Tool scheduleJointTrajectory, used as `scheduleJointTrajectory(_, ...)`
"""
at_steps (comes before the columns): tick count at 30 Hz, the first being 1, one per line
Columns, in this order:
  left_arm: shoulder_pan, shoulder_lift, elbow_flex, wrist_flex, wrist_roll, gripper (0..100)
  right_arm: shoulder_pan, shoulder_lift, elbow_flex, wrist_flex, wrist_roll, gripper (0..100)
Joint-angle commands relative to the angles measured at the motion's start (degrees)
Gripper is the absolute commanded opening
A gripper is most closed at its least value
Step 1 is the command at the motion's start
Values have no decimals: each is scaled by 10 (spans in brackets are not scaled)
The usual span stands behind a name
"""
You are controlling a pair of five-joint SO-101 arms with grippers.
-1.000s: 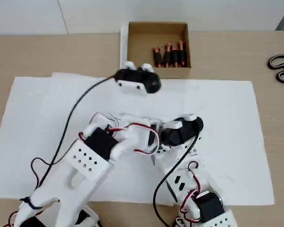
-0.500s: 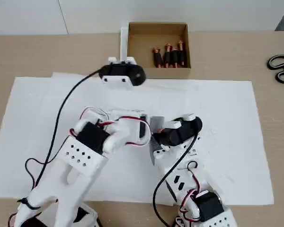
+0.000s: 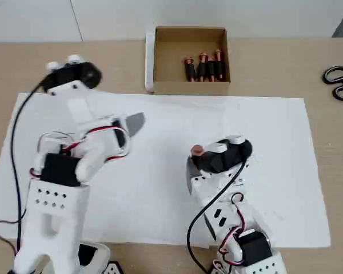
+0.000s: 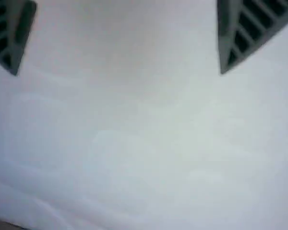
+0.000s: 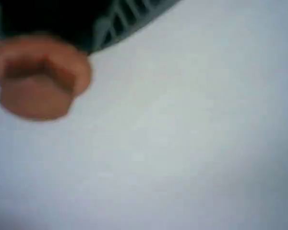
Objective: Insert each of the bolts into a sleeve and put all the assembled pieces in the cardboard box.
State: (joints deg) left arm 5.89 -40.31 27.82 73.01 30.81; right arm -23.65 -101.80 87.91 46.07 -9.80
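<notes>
My right gripper [image 3: 193,161] sits over the middle of the white paper, shut on a bolt and sleeve. The copper bolt head [image 3: 197,150] pokes out at its tip. In the right wrist view that bolt head [image 5: 38,79] looms close, with the dark sleeve [image 5: 43,17] above it beside a grey finger [image 5: 129,17]. My left gripper [image 3: 131,124] hangs over the paper's left half, open; its own view shows the left gripper [image 4: 119,72] with jaws wide apart over bare paper. Several assembled pieces [image 3: 204,67] lie in the cardboard box [image 3: 150,57] at the back.
The white paper sheet [image 3: 263,131] covers most of the wooden table. Scissors [image 3: 340,81] lie at the far right edge. The left arm's black camera housing [image 3: 74,74] stands left of the box.
The left arm has swung away from the right gripper toward the left, its jaws now empty. The right gripper stays in the middle with the bolt head showing.
</notes>
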Motion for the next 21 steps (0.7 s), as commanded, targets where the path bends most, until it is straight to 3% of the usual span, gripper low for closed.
scheduleJointTrajectory(1,-40,-35,-2,67,0,254,54,0,-59,-35,41,3)
scheduleJointTrajectory(8,-131,-88,-6,198,0,254,117,77,-237,-44,115,3)
scheduleJointTrajectory(15,-226,-148,-1,214,-52,254,126,385,-510,-40,115,3)
scheduleJointTrajectory(21,-253,-178,13,214,-131,254,125,662,-732,-39,115,3)
